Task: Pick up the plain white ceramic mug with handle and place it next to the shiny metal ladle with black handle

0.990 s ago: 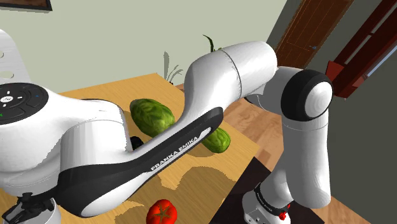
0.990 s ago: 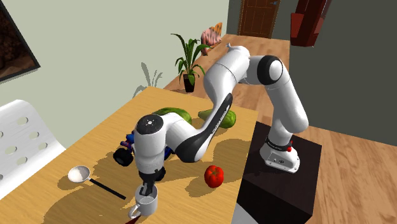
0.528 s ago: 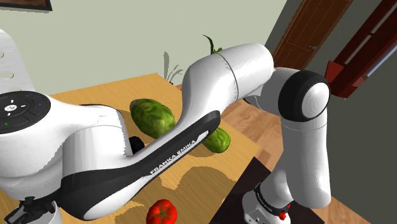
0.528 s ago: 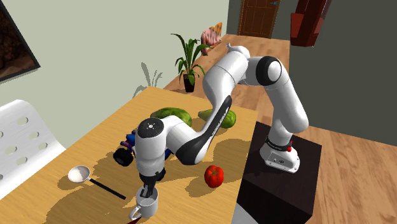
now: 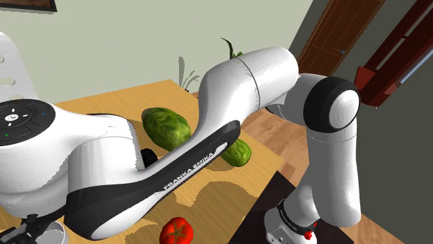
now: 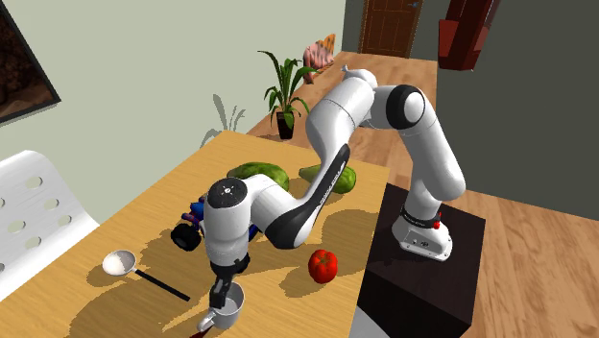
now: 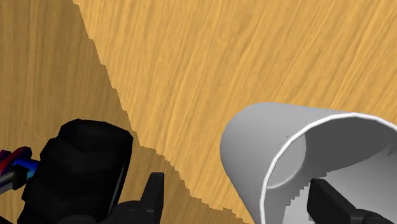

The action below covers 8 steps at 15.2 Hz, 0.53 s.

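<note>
**Shoulder view:** arm [image 5: 236,83] stretched over wooden table [image 5: 104,102]. Tomato [image 5: 176,231] near front edge.

**Second exterior view:** gripper [image 6: 222,291] pointing down at white mug [image 6: 230,307]. Mug stands at table's near edge. Ladle [image 6: 119,261] lies apart from it, toward view's left.

**Wrist view:** claw spread, straddling mug wall. One finger [image 7: 327,200] inside mouth, the other [image 7: 153,191] outside and clear of wall. Nothing pinched.

**Step, judged:** setting rim grasp.

**Next move calls for:** close on wall, lift, carry to ladle, set down upright beside it.
</note>
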{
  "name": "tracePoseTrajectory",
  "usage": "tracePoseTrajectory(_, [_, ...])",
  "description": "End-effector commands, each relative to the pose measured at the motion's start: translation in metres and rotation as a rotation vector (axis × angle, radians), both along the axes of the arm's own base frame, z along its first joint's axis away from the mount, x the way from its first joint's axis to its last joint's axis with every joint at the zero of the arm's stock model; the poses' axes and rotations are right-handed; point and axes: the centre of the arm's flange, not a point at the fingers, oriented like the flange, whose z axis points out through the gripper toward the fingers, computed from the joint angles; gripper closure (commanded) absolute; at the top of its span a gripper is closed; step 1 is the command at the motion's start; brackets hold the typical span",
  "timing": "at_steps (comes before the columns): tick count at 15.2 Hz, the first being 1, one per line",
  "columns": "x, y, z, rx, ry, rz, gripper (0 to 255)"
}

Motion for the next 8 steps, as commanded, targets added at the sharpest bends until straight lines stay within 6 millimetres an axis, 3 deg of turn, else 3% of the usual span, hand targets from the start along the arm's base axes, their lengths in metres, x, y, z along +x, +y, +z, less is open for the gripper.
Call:
tracePoseTrajectory(1, [-0.002,-0.001,0.013,0.0,0.0,0.0,0])
tracePoseTrajectory(4, [-0.007,-0.005,0.049,0.0,0.0,0.0,0])
tracePoseTrajectory(8, [-0.007,-0.005,0.049,0.0,0.0,0.0,0])
